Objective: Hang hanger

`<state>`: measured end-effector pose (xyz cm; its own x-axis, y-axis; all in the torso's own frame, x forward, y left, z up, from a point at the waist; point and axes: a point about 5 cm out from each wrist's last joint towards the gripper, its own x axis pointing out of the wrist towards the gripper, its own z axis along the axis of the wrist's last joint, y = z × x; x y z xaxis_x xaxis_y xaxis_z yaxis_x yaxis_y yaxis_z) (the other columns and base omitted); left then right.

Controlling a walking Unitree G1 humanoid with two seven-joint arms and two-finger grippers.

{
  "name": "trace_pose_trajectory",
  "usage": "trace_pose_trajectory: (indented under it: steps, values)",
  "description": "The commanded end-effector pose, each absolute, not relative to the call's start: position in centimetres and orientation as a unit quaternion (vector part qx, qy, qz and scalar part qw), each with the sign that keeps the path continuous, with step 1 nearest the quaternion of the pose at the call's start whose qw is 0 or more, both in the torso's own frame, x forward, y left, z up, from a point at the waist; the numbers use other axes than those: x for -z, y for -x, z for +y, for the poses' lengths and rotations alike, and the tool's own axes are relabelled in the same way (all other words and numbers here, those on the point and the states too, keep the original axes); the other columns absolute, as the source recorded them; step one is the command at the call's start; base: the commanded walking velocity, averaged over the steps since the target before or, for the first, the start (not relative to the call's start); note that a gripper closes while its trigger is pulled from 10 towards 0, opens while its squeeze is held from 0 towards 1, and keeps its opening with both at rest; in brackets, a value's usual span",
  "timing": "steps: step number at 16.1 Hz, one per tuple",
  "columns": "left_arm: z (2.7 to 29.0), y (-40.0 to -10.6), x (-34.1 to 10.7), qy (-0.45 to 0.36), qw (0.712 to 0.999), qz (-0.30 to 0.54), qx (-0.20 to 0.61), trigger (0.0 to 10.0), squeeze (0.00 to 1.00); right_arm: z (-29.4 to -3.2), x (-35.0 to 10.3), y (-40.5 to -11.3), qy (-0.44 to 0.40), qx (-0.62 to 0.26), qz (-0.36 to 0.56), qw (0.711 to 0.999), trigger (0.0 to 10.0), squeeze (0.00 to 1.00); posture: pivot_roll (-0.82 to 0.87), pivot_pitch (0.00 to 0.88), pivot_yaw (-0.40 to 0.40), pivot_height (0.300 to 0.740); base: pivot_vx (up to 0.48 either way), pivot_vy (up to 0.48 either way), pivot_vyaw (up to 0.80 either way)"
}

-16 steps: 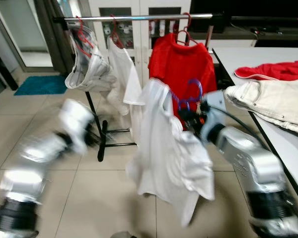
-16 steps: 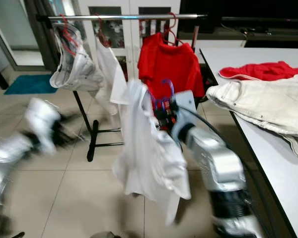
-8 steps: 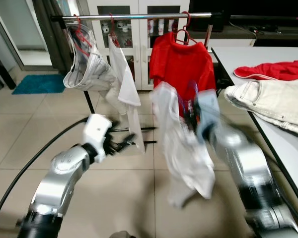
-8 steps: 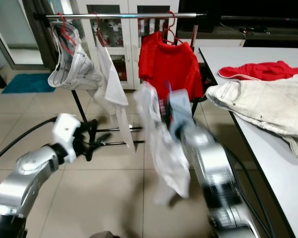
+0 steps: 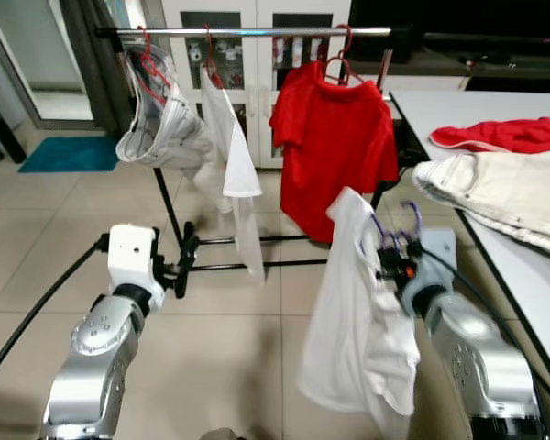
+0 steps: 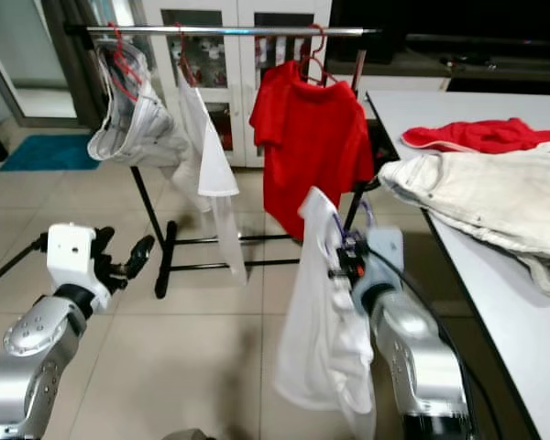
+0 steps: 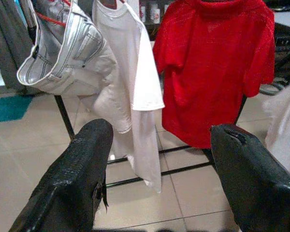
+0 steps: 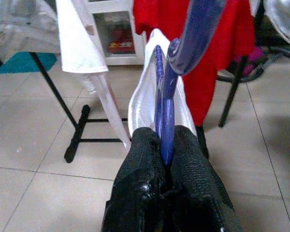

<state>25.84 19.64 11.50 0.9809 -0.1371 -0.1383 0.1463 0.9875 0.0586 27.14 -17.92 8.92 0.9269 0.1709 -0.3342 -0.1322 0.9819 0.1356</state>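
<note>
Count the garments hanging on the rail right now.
3. Pale jeans at the rail's left end, a white shirt beside them, and a red T-shirt toward the right. A fourth garment, the white shirt on the purple hanger, is in the right tool, not yet hung.

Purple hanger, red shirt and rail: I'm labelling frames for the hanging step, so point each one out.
purple hanger (image 8: 165, 121), right wrist view, neck between the fingers.
red shirt (image 5: 335, 151), left eye view, chest.
rail (image 5: 257, 32), left eye view, bare middle of the bar.
</note>
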Motion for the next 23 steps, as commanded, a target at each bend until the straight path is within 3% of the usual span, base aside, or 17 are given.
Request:
trace_pose_trajectory:
  steps: [1,7,23]
  values:
    - [19.3,-25.9,-12.1,-0.045,0.995,0.054,0.072,10.0,0.0,-18.0,-10.4,-27.5,-0.062,-0.076,0.14,0.985,10.0,0.0,0.08,0.0,-0.006,0.74,0.337,0.0,0.0]
    - [18.7,-26.1,-12.6,-0.056,0.993,0.048,0.088,10.0,0.0,-16.4,-11.4,-28.1,-0.052,-0.085,0.1,0.99,10.0,0.0,0.09,0.0,-0.002,0.74,0.398,0.0,0.27]
    - [17.7,-26.3,-12.9,-0.063,0.991,0.047,0.112,10.0,0.0,-17.5,-11.7,-28.5,-0.004,-0.058,0.091,0.994,10.0,0.0,0.08,0.0,-0.007,0.74,0.428,0.0,0.05]
